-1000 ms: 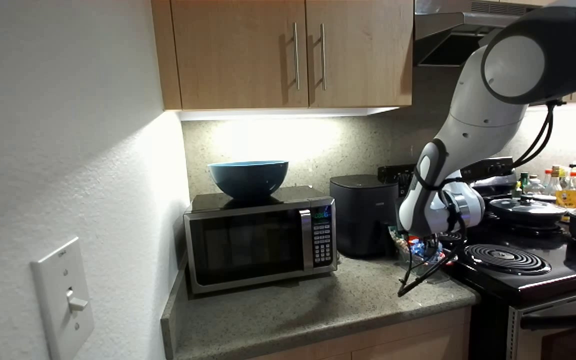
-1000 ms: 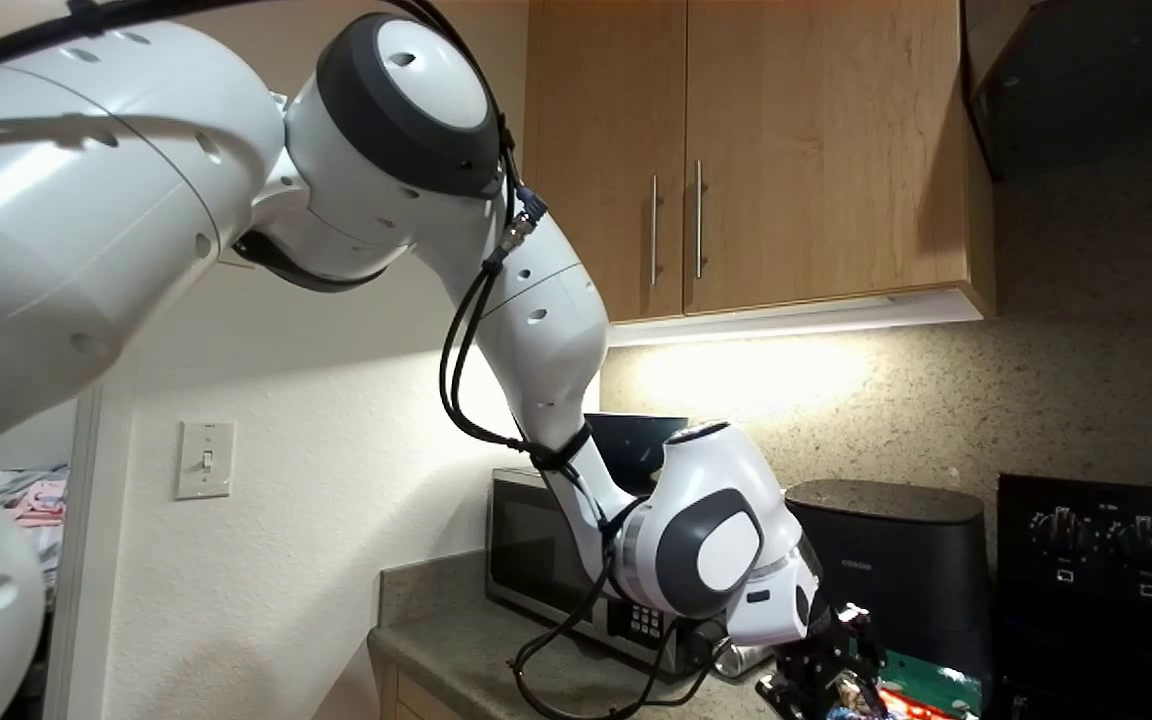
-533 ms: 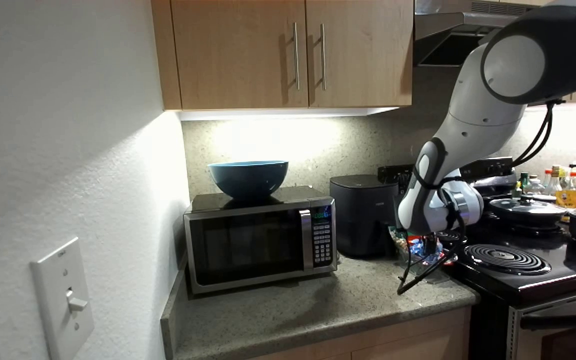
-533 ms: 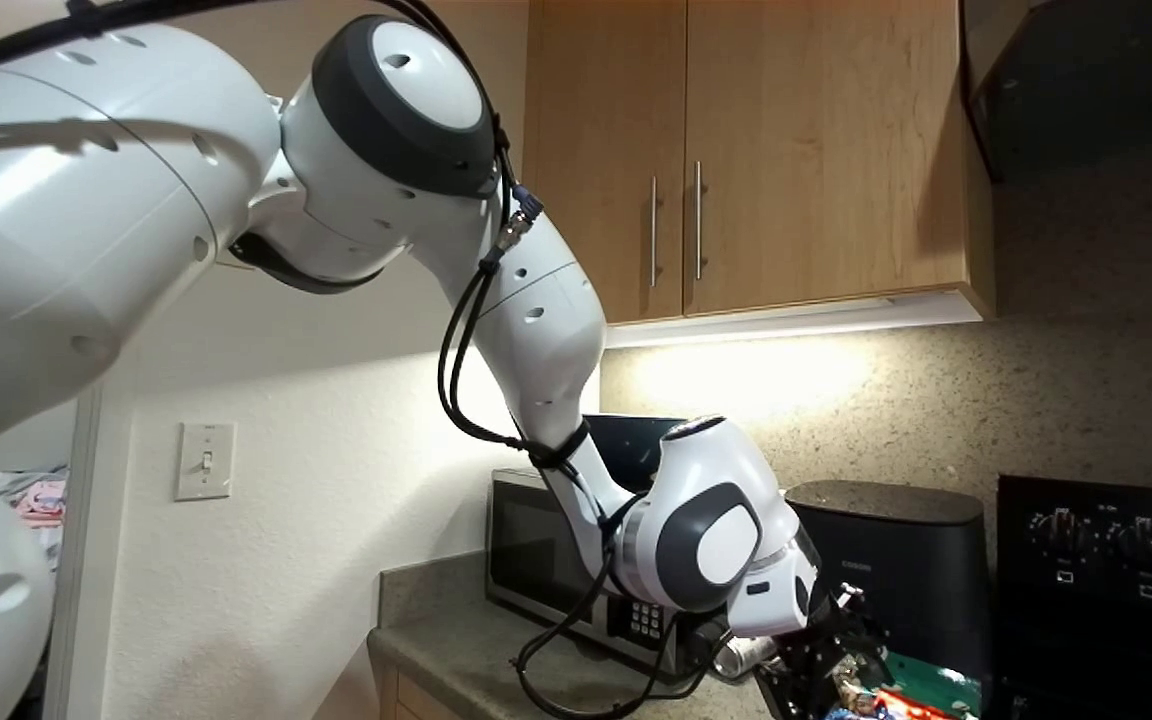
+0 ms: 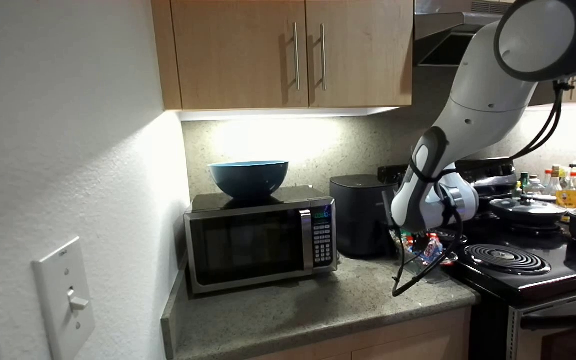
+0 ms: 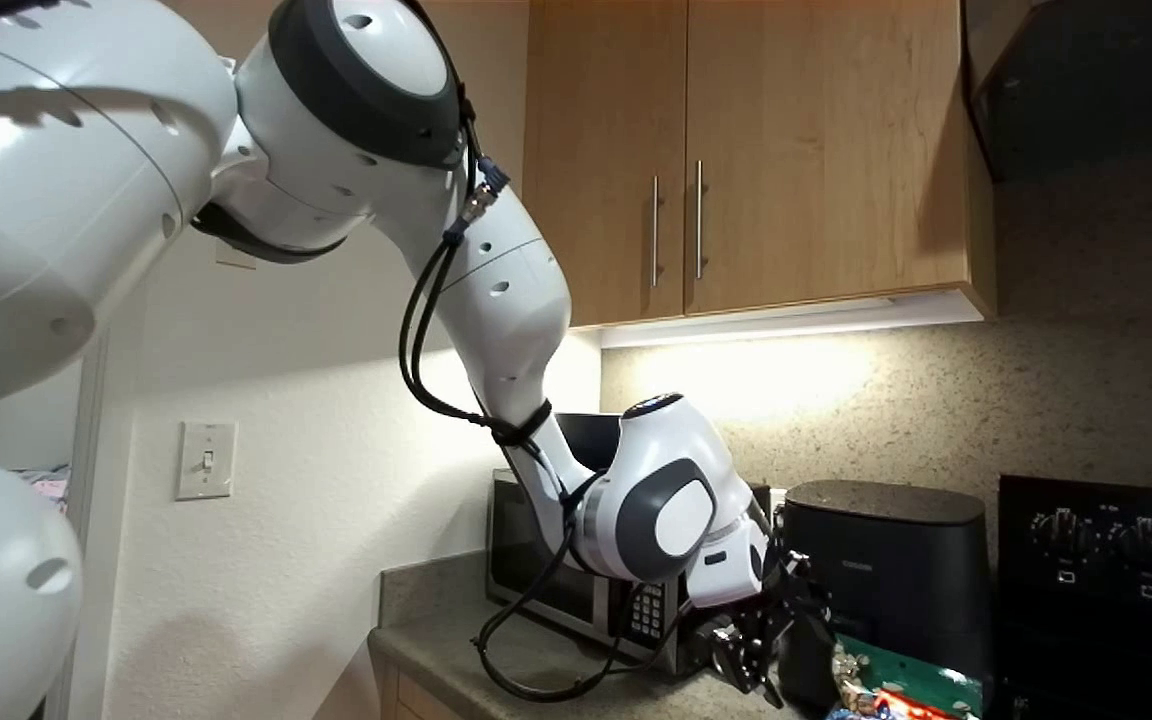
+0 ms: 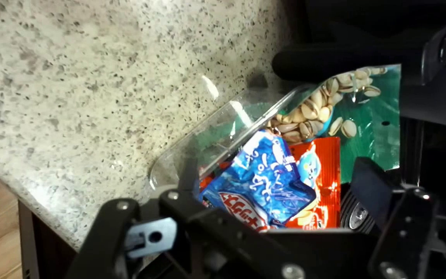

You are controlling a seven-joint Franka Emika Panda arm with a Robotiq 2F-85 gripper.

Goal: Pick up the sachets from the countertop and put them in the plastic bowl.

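Three sachets (image 7: 331, 170) can be made out in the clear plastic bowl (image 7: 215, 133), which stands on the speckled countertop (image 7: 91, 97) toward its right end, just beside the black stove top (image 5: 563, 260). The green sachet (image 7: 378, 143), with pistachios (image 7: 310, 110) showing on it, sits at the far side; the blue sachet (image 7: 258, 174) lies crumpled toward the near side, overlapping part of the red-orange sachet (image 7: 329, 184). The gripper (image 7: 278, 172) is close to the bowl, its jaws wide apart, and in the wrist view the blue and red-orange sachets show between them; whether either side touches the bowl or a sachet, I cannot tell. In both exterior views the arm (image 5: 488, 110) bends down toward the bowl. Farther back and left stands a black appliance (image 5: 363, 215), and left of that the microwave (image 5: 253, 245), with an opaque blue bowl (image 5: 248, 180) on top. A lidded pan (image 5: 525, 212) rests at right on the stove top.
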